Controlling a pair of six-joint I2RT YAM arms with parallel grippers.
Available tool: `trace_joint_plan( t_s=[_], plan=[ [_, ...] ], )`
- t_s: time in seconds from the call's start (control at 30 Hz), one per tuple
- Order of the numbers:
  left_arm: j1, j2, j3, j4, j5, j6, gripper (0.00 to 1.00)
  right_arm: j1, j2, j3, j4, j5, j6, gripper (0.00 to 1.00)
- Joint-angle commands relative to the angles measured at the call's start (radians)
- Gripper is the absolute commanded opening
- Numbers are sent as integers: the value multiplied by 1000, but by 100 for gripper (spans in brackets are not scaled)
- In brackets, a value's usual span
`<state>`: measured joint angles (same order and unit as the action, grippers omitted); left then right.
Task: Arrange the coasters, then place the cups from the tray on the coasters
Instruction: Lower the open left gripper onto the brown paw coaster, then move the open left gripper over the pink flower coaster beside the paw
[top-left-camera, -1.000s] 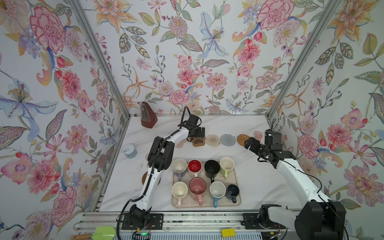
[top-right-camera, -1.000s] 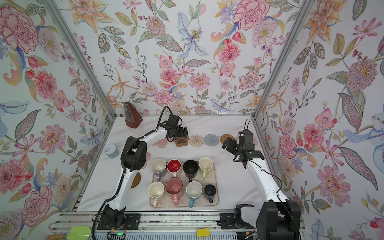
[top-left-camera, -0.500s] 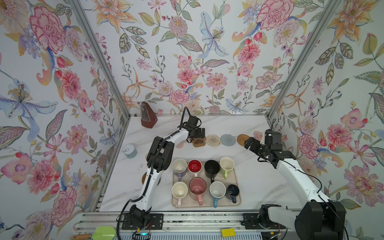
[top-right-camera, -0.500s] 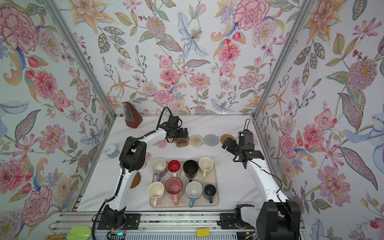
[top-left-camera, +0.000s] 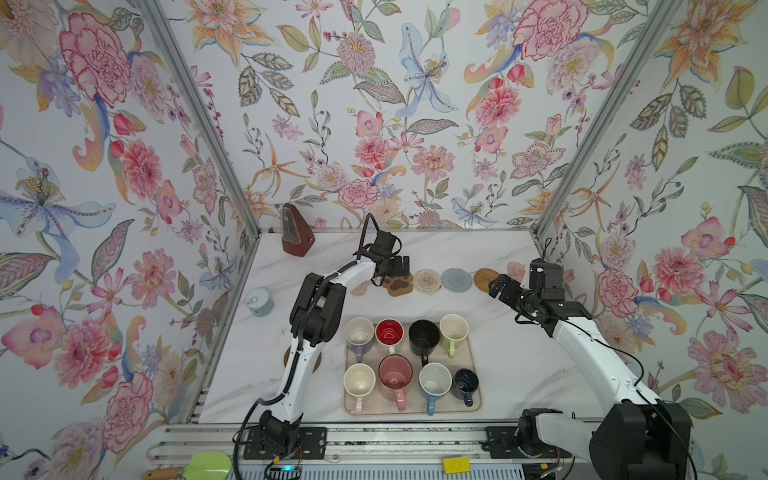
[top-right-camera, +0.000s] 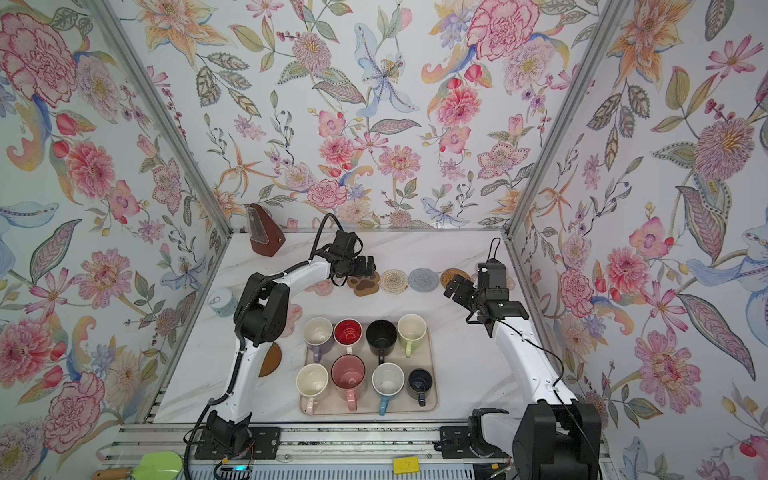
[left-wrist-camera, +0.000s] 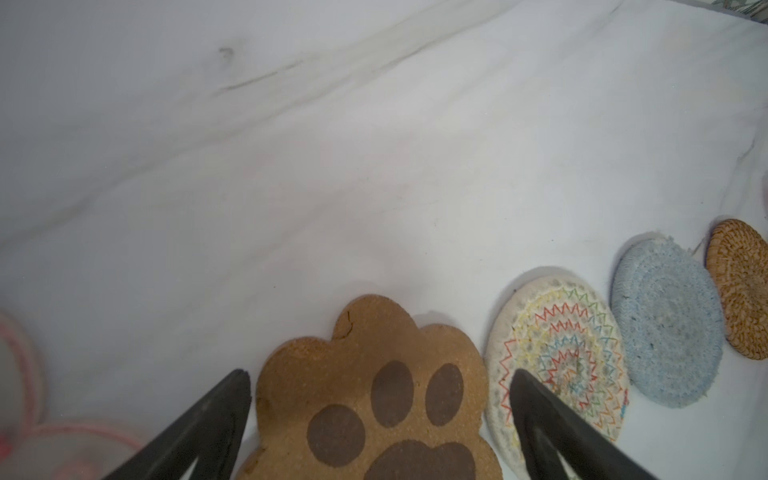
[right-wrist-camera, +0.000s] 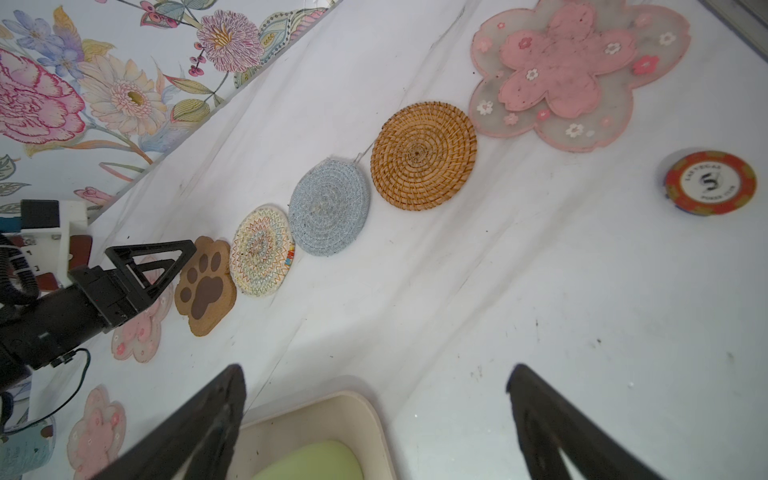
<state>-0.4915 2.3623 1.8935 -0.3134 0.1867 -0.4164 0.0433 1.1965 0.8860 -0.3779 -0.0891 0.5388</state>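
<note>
Your left gripper stood wide open and held nothing. In the left wrist view the paw print coaster lay flat on the surface, directly between the two fingers and clear of both. One finger stood in front of the cream woven coaster, which lay just beside the paw print. You could not tell whether the fingertips touched the surface.

Onward in the same row lay the grey woven coaster, the rattan coaster and a pink flower coaster. A second pink flower coaster showed partly from under your left arm. A third pink flower coaster lay beside that arm's elbow, and the brown disc was half hidden behind the arm.

Your right gripper was also wide and empty, hanging near the rattan coaster. In the right wrist view a corner of the tray and the light green cup showed between its fingers. All eight cups stood on the tray, well apart from the left gripper.
</note>
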Motion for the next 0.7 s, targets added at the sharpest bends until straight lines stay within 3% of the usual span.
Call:
trace_joint_plan(
  t_s=[0.0,0.2,0.37,0.67],
  plan=[
    [-1,-140,-13,-10,-66,24,99,-9,-3,-9,-3,8,4,99],
    [52,-326,-147,-9,-150,52,99,-8,-3,-9,1,6,6,99],
    [150,-475,-388,21,-168,56,99,-5,5,-9,9,3,9,99],
    [249,-548,-580,16,-228,87,99,30,51,6,33,6,25,99]
  ],
)
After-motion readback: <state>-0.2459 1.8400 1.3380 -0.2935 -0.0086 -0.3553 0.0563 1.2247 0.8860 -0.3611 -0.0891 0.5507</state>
